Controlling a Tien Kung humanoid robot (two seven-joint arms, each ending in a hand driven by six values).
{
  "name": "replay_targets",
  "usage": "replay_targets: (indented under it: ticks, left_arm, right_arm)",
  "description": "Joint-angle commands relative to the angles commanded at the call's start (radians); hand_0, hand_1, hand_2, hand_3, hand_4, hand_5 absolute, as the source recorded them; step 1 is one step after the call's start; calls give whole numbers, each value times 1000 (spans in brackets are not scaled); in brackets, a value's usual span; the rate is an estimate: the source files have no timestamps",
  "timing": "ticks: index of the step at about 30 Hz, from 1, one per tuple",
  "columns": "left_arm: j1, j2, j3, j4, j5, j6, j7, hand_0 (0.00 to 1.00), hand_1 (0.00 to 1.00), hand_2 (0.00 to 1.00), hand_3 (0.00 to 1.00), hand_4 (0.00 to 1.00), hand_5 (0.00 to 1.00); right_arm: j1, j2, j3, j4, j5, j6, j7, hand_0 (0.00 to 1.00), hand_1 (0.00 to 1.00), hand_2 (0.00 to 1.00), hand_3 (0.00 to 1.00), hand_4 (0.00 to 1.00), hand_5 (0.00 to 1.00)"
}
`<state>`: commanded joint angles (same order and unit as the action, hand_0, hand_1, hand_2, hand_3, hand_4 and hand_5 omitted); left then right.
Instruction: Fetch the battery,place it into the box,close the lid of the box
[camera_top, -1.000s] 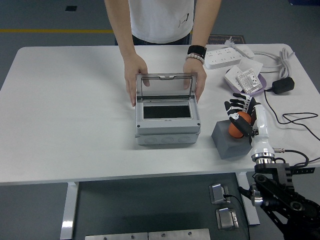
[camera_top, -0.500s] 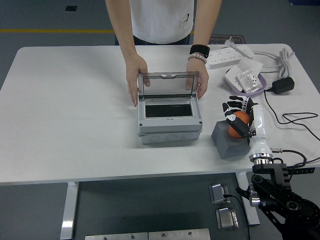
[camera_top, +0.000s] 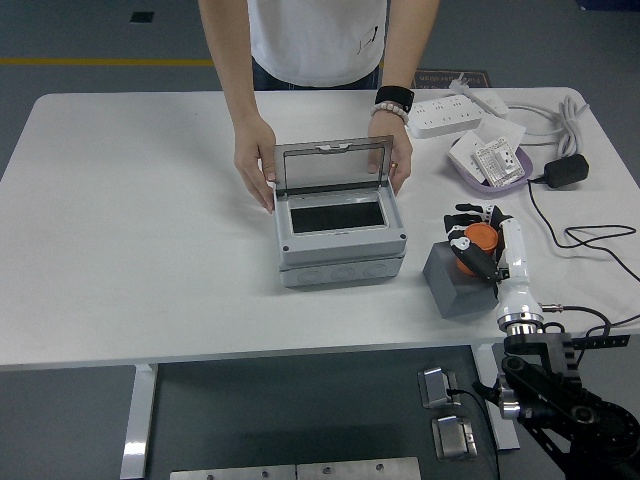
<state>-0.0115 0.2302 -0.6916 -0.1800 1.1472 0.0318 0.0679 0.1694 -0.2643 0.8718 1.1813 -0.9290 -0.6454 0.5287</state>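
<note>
White worktop (camera_top: 130, 250), grey box (camera_top: 340, 232) at its middle, a person standing behind it.

The person's two hands (camera_top: 254, 160) hold the box's sides, its clear lid (camera_top: 330, 168) upright and open. Right of the box a dark grey block (camera_top: 456, 283) sits, and over it the robot's right hand (camera_top: 478, 244) has its fingers (camera_top: 468, 214) clenched round the orange battery (camera_top: 472, 242). Behind the box to the right lies a white power strip (camera_top: 447, 115).

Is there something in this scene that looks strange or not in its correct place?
Nothing looks damaged or spilled. The grey box sits slightly askew, its clear lid held upright by a person's hands. The right hand holds an orange object over a grey block.
</note>
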Motion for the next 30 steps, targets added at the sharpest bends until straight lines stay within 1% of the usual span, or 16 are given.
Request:
replay_targets:
  ticks: [9, 10, 15, 16, 21, 22, 27, 28, 30]
  left_arm:
    - [0, 0, -7, 0, 7, 1, 0, 376, 587, 522, 506, 2, 2]
    - [0, 0, -7, 0, 6, 1, 0, 377, 587, 522, 507, 2, 2]
    - [-1, -2, -8, 0, 7, 1, 0, 377, 587, 522, 507, 2, 2]
    - [-1, -2, -8, 0, 7, 1, 0, 377, 586, 522, 506, 2, 2]
    - [-1, -2, -12, 0, 11, 1, 0, 377, 586, 522, 506, 2, 2]
    - [-1, -1, -13, 0, 12, 1, 0, 378, 586, 522, 508, 2, 2]
    - [-2, -1, -15, 0, 15, 2, 0, 378, 586, 522, 508, 2, 2]
    - [-2, -1, -16, 0, 16, 2, 0, 379, 586, 523, 509, 2, 2]
    - [-2, -1, -18, 0, 18, 2, 0, 379, 586, 523, 509, 2, 2]
  right_arm:
    - [1, -1, -8, -5, 10, 0, 3, 537, 578, 545, 595, 723, 282]
    - [1, -1, -10, -6, 14, 0, 4, 522, 556, 532, 584, 701, 275]
    - [0, 0, -14, -9, 28, 0, 7, 522, 556, 532, 584, 701, 275]
    - [0, 0, -15, -9, 30, 0, 7, 497, 486, 466, 541, 420, 144]
    - [1, -1, -17, -9, 37, 0, 7, 497, 486, 466, 541, 420, 144]
    - [1, -1, -18, -9, 38, 0, 8, 389, 391, 378, 417, 2, 2]
    - [2, -1, -20, -8, 44, 0, 10, 389, 391, 378, 417, 2, 2]
    - [2, -1, -20, -8, 44, 0, 9, 338, 351, 342, 353, 2, 2]
    - [3, -1, -20, -8, 43, 0, 8, 338, 351, 342, 353, 2, 2]
